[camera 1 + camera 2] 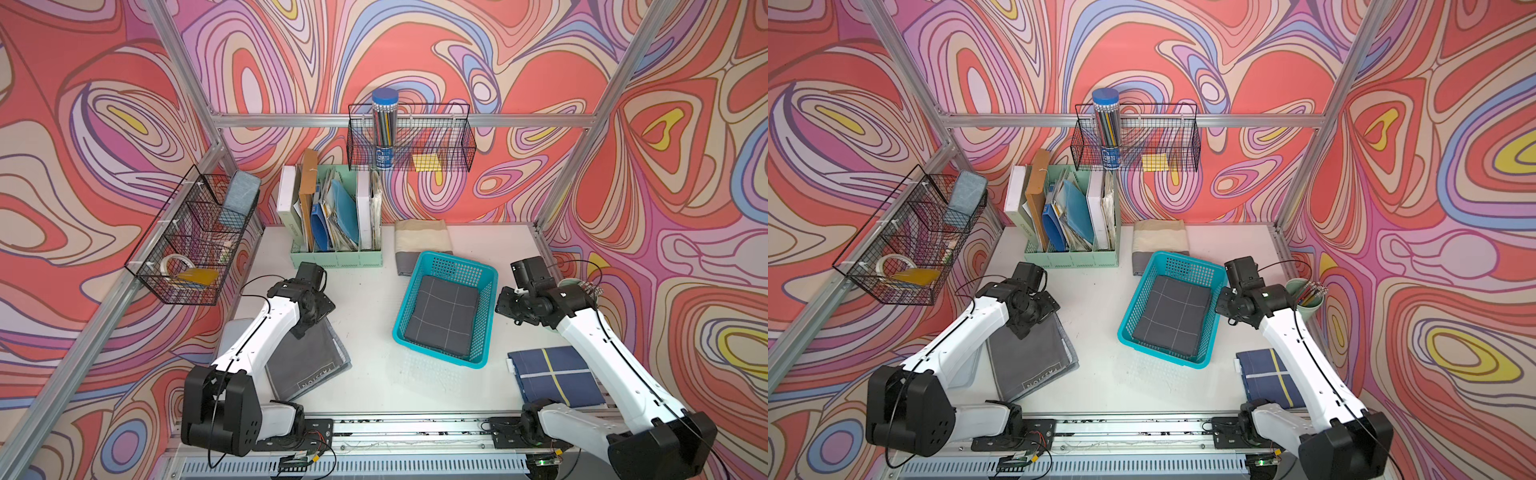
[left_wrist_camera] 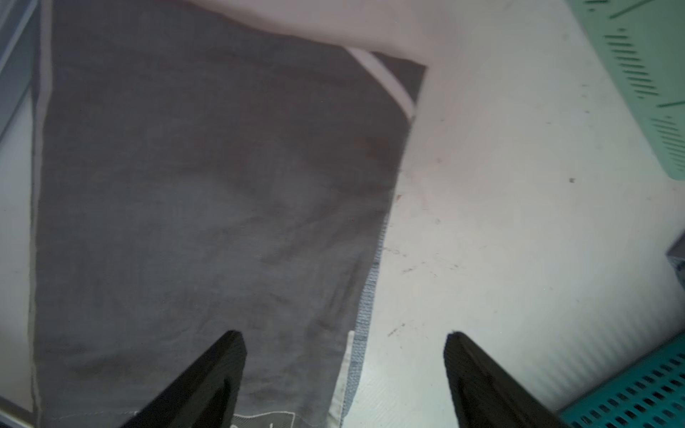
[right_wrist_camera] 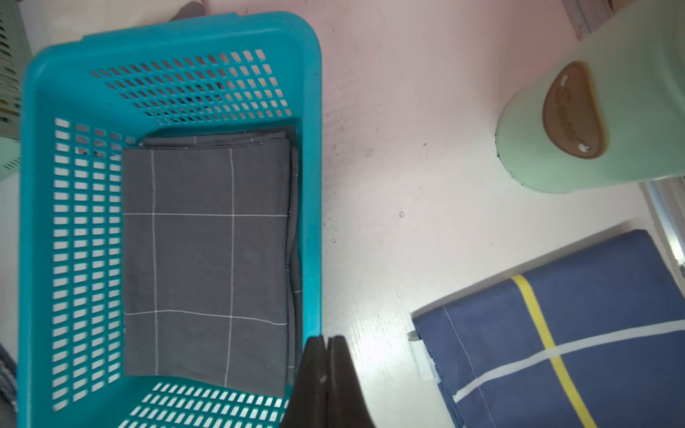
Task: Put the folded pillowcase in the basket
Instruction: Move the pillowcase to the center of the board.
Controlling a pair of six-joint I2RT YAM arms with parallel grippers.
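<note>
The turquoise perforated basket stands right of the table's middle, and its corner shows in the left wrist view. Flat inside it lies the folded pillowcase, dark grey with thin white grid lines. My right gripper is shut on nothing, just outside the basket's right rim. My left gripper hangs open over the edge of a plain grey folded cloth at the left, holding nothing.
A navy cloth with a yellow stripe lies front right. A cream and grey folded cloth sits behind the basket, beside a mint file organizer. A mint pencil cup stands at the right edge. Black wire baskets hang on the frame.
</note>
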